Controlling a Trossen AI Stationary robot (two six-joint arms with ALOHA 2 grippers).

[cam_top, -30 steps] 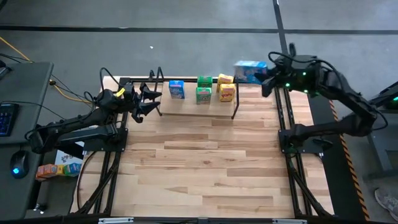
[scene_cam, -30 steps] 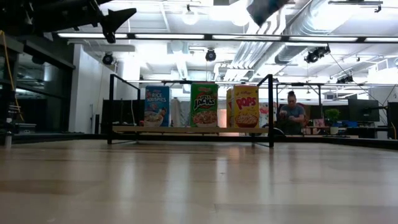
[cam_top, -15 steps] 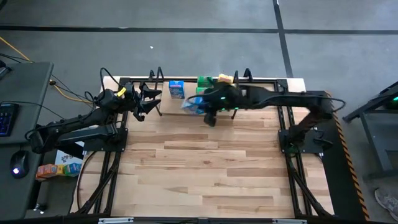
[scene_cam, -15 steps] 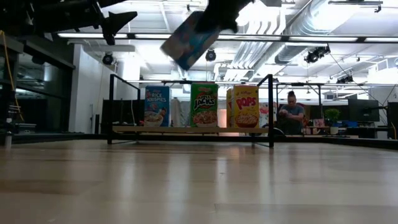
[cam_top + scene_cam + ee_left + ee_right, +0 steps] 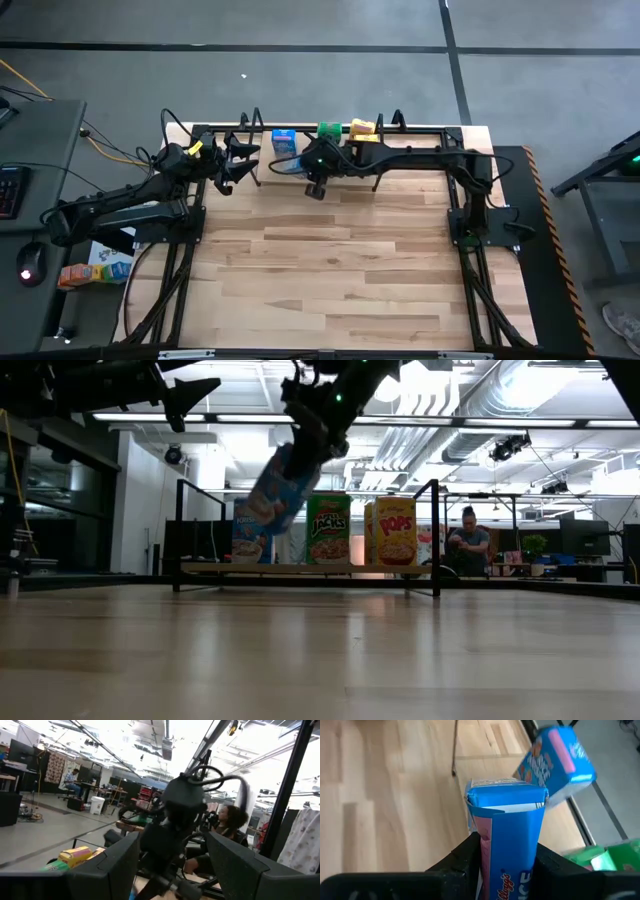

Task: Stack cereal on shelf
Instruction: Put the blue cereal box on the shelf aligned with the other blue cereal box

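Item: blue cereal box [image 5: 275,490], held tilted in the right gripper [image 5: 303,168], fingers [image 5: 466,855] partly closed on its two broad faces, over the shelf [image 5: 345,178] near the far edge of the tabletop [image 5: 330,270]. It hangs just in front of and above a second blue box [image 5: 284,143] standing at the shelf's left end.

Also on the shelf: green boxes [image 5: 328,529] at the middle, yellow-orange boxes [image 5: 396,532] toward the right end, all upright. How many stand behind the front row cannot be told from the low view.

Left gripper [image 5: 235,160]: waits beside the shelf's left hoop upright [image 5: 256,150], fingers wide apart, holding nothing.

Handling, judged: thin printed cardboard, light, hollow, fairly stiff along the edges yet easily dented across the broad faces; glossy print may slip. Best held low to mid-height across the narrow depth with moderate squeeze, and squared upright before setting down, since the tall, narrow box would tip readily and could knock its neighbour.
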